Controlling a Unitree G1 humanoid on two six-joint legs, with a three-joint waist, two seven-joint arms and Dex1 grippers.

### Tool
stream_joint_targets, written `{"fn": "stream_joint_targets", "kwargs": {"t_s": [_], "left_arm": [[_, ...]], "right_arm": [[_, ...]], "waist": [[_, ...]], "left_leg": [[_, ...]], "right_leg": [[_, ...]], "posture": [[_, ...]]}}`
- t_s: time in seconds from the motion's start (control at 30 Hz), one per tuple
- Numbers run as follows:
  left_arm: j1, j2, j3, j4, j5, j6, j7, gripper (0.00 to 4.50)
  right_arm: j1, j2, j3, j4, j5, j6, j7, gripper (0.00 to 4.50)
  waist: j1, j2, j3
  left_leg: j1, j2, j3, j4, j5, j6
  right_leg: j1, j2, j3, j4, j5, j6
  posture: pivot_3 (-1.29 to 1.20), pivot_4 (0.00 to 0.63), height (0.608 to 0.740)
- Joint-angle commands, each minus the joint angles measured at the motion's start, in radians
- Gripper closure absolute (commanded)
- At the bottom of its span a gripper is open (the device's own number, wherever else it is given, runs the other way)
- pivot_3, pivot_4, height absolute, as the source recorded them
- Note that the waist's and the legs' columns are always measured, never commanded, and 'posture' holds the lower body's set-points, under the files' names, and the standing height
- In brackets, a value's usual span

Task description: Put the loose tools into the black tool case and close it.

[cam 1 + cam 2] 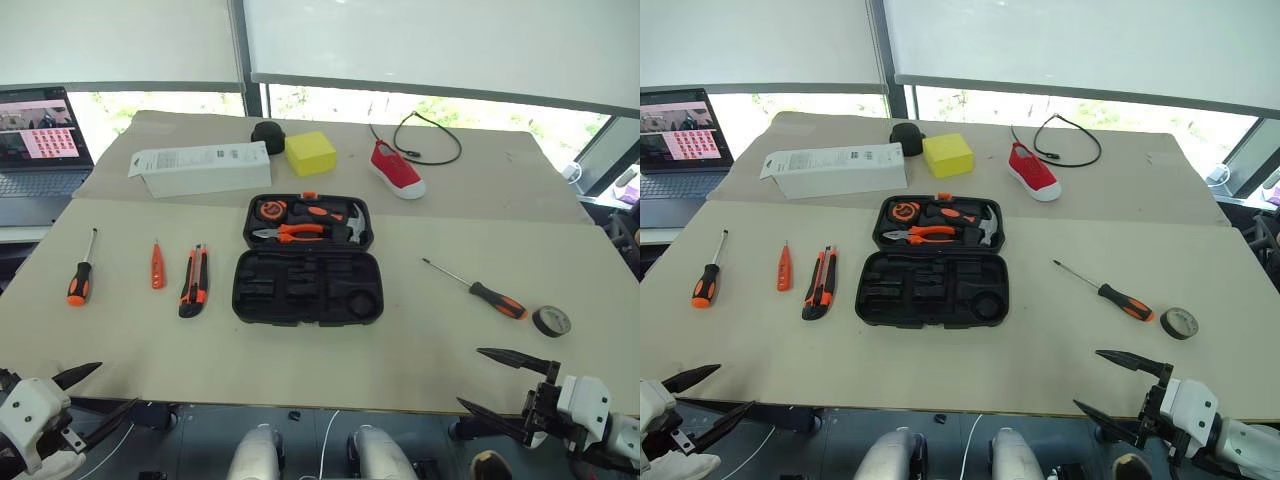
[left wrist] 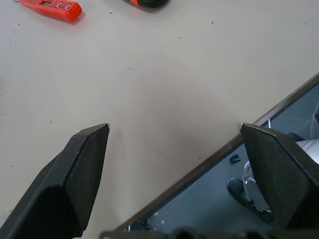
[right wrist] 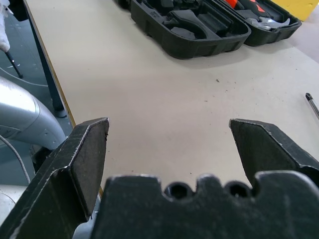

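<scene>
Head views: the black tool case [image 1: 308, 262] lies open mid-table. Left of it lie a utility knife [image 1: 194, 281], tester pen [image 1: 157, 266] and screwdriver [image 1: 81, 270]; right of it, another screwdriver [image 1: 478, 290] and tape roll [image 1: 551, 321]. No writing is legible.

Left wrist view: left gripper [image 2: 174, 164] spread, empty.

Right wrist view: right gripper [image 3: 169, 149] spread, empty, facing the case.

A black tool case [image 1: 307, 288] lies on a beige bench [image 1: 420, 355] beside orange-and-black screwdrivers [image 1: 80, 277], an orange tester pen [image 1: 157, 268], a yellow block [image 1: 310, 153] and a red shoe [image 1: 397, 170].
</scene>
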State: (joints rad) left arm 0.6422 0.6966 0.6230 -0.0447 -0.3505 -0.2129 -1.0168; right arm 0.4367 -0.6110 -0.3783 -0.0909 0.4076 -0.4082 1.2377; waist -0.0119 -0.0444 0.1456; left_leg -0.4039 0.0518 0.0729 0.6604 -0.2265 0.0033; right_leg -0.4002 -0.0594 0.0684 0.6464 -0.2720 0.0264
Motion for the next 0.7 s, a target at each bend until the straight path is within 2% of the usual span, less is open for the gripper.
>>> {"fn": "stream_joint_targets", "kwargs": {"t_s": [0.03, 0.13, 0.23, 0.3, 0.5, 0.63, 0.7], "left_arm": [[-0.007, -0.006, 0.045, -0.055, -0.075, 0.082, 0.044, 0.0], [-0.013, -0.035, 0.109, -0.109, -0.209, 0.303, 0.155, 0.0], [-0.003, -0.147, 0.228, -0.155, -0.339, 0.445, 0.36, 0.0], [0.021, -0.2, 0.252, -0.186, -0.36, 0.501, 0.423, 0.0], [-0.015, -0.262, 0.307, -0.16, -0.437, 0.629, 0.586, 0.0], [-0.109, -0.209, 0.316, -0.177, -0.511, 0.72, 0.641, 0.0], [-0.18, -0.117, 0.292, -0.156, -0.49, 0.77, 0.66, 0.0]], "right_arm": [[-0.055, 0.008, 0.046, -0.073, 0.036, 0.047, -0.054, 0.03], [-0.168, 0.056, 0.149, -0.213, 0.096, 0.189, -0.16, 0.03], [-0.257, 0.105, 0.213, -0.311, 0.156, 0.283, -0.245, 0.03], [-0.277, 0.106, 0.232, -0.348, 0.208, 0.329, -0.245, 0.03], [-0.345, 0.158, 0.295, -0.383, 0.191, 0.33, -0.292, 0.03], [-0.372, 0.176, 0.322, -0.397, 0.183, 0.347, -0.325, 0.03], [-0.375, 0.167, 0.328, -0.393, 0.175, 0.352, -0.323, 0.03]], "waist": [[0.0, 0.0, 0.0], [-0.013, -0.001, 0.0], [-0.02, 0.0, 0.0], [-0.022, 0.0, 0.0], [0.001, -0.006, -0.002], [0.008, -0.006, -0.002], [0.008, -0.008, -0.003]], "left_leg": [[0.0, 0.0, 0.0, 0.0, 0.0, 0.0], [0.001, 0.003, -0.003, 0.0, 0.0, 0.0], [0.001, 0.005, -0.004, 0.0, 0.0, 0.0], [0.0, 0.004, -0.005, 0.0, 0.0, 0.0], [-0.001, -0.001, -0.006, 0.0, -0.002, 0.001], [0.001, 0.0, -0.007, 0.0, -0.002, 0.0], [0.001, 0.0, -0.007, 0.0, -0.002, 0.0]], "right_leg": [[0.0, 0.0, 0.0, 0.0, 0.0, 0.0], [-0.001, 0.001, 0.0, 0.002, 0.003, 0.003], [-0.002, 0.002, 0.0, 0.003, 0.005, 0.004], [-0.002, 0.001, 0.0, 0.002, 0.005, 0.005], [-0.002, -0.001, -0.001, 0.001, 0.004, 0.008], [-0.003, -0.001, -0.003, 0.001, 0.004, 0.006], [-0.003, 0.0, -0.003, 0.002, 0.005, 0.006]], "posture": [[0.0, 0.15, 0.74], [0.0, 0.15, 0.74], [0.0, 0.15, 0.74], [0.0, 0.15, 0.74], [0.0, 0.15, 0.74], [0.0, 0.15, 0.74], [0.0, 0.15, 0.74]]}}
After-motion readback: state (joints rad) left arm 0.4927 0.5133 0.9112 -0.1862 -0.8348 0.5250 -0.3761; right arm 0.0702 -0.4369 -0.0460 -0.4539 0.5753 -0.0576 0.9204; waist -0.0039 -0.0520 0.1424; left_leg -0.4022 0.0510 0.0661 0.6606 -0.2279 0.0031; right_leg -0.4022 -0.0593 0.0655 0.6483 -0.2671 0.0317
